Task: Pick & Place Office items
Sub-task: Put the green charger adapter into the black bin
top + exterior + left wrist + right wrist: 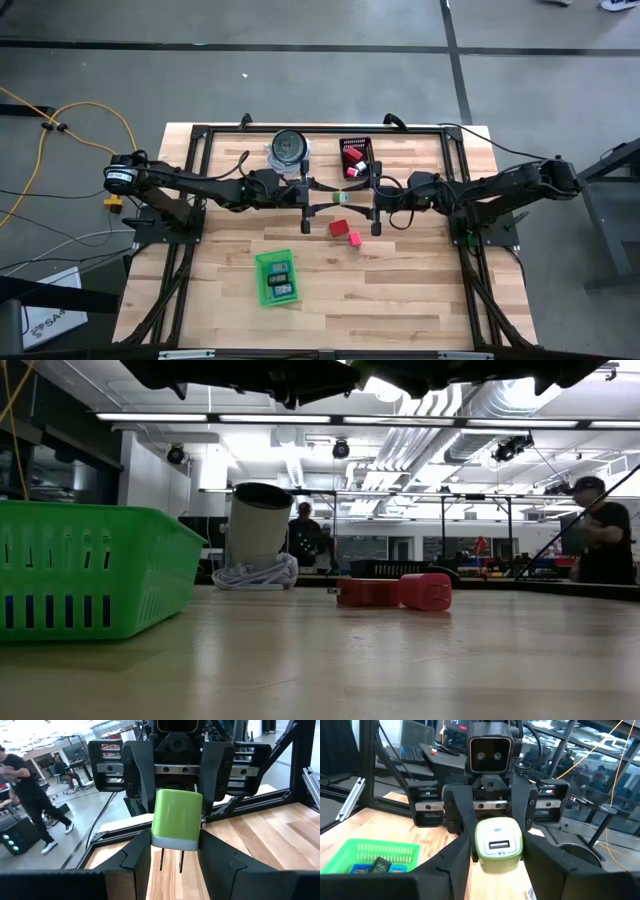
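A green charger (341, 197) with a pale band and two prongs pointing down hangs in the air over the table's middle. My left gripper (326, 200) and my right gripper (362, 198) face each other, level, each shut on it. The left wrist view shows the charger's green back (176, 815). The right wrist view shows its white socket face (498, 842). Two red blocks (347, 233) lie on the table below, toward the near edge. A green tray (276, 277) near the front holds blue and dark pieces. My left gripper (176, 857) pinches the charger's two side walls (156, 832) between its two fingers, coming level from the table's left. The charger is lifted clear of the table, upright. My right gripper (497, 862) has its two fingers against the charger's side walls (478, 851), coming level from the table's right, opposite the left one. The socket face looks back along its fingers.
A round clear-and-dark container (290, 148) stands at the far edge on white cord. Right of it is a black basket (355, 155) with red and white items. The table frame's dark rails (190, 180) run along the sides. People show in the room behind.
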